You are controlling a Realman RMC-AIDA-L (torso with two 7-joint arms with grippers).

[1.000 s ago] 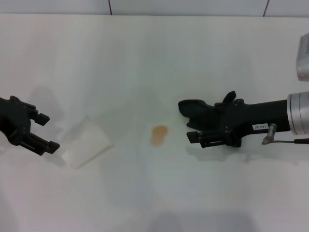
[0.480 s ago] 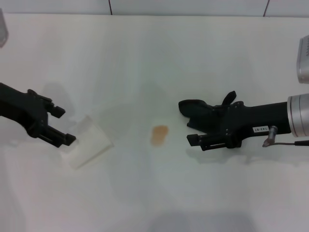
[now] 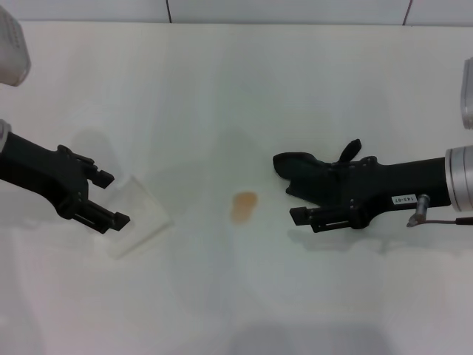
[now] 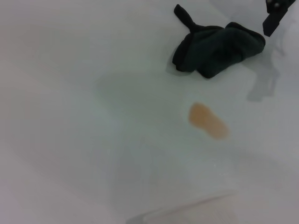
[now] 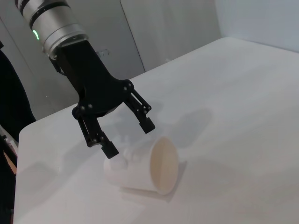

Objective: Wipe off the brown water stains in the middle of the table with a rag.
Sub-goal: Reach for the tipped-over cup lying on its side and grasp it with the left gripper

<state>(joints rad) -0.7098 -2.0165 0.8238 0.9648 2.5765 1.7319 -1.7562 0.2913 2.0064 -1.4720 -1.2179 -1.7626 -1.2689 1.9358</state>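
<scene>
One lumpy black cloth rag lies under our right claw, which is open; left claw released over the fallen translucent white cup; pale orange-brown stain unwiped on the off-white counter.

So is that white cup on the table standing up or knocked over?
Knocked over. The cup lies on its side on the table, its open mouth facing sideways, with the open left pincer just above it.
</scene>
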